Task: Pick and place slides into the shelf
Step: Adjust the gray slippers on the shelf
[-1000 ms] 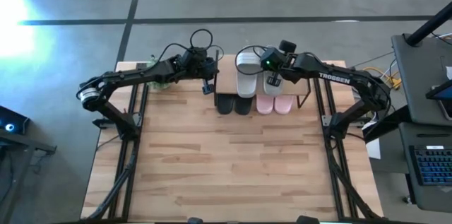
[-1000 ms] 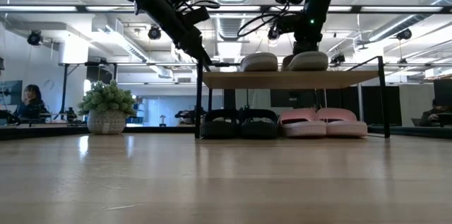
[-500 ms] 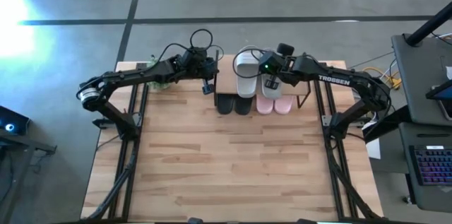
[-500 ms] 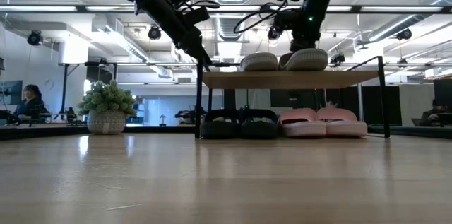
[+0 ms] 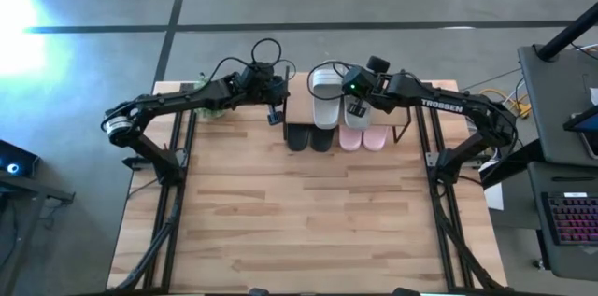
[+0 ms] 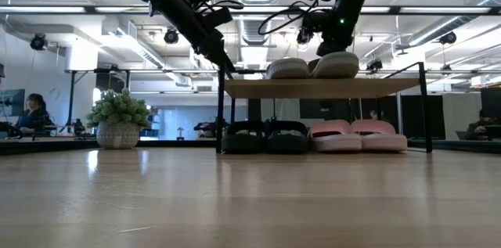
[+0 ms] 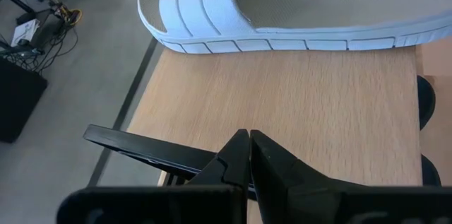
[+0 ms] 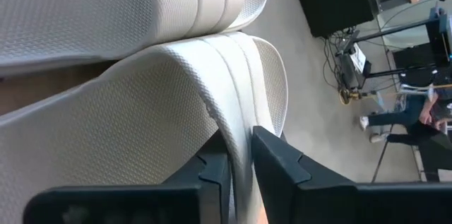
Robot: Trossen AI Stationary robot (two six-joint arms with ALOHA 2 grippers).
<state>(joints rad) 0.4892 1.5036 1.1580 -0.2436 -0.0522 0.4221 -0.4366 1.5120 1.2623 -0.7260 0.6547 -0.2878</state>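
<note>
The shelf (image 6: 321,88) stands at the table's far edge. A black pair (image 6: 266,136) and a pink pair (image 6: 358,135) lie under it on the table. One pale grey-white slide (image 5: 326,95) rests by its sole on the top board. My right gripper (image 8: 240,157) is slightly open on the second white slide (image 6: 335,64), which is just right of the first. My left gripper (image 7: 249,139) is shut and hovers at the top board's left edge (image 7: 212,104); it also shows in the high view (image 5: 275,114). My left gripper has its shut fingertips over the shelf board's left edge; I cannot tell whether they touch it. My right gripper has the second white slide's wide strap (image 8: 233,121) between its two fingers, coming from above and pointing down. The slide stays level, its sole at or just over the top board (image 6: 391,85), beside the other white slide.
A potted plant (image 6: 117,119) stands on the table left of the shelf, behind the left arm. The shelf's thin black frame (image 6: 425,107) bounds the pairs below. The wooden table (image 5: 299,221) stretches toward the near edge. People sit in the room behind (image 6: 35,111).
My right gripper has carried the second white slide a little toward the table's left, closer to the first white slide on the top board. The gripper has begun to open on it. The left arm has kept still.
</note>
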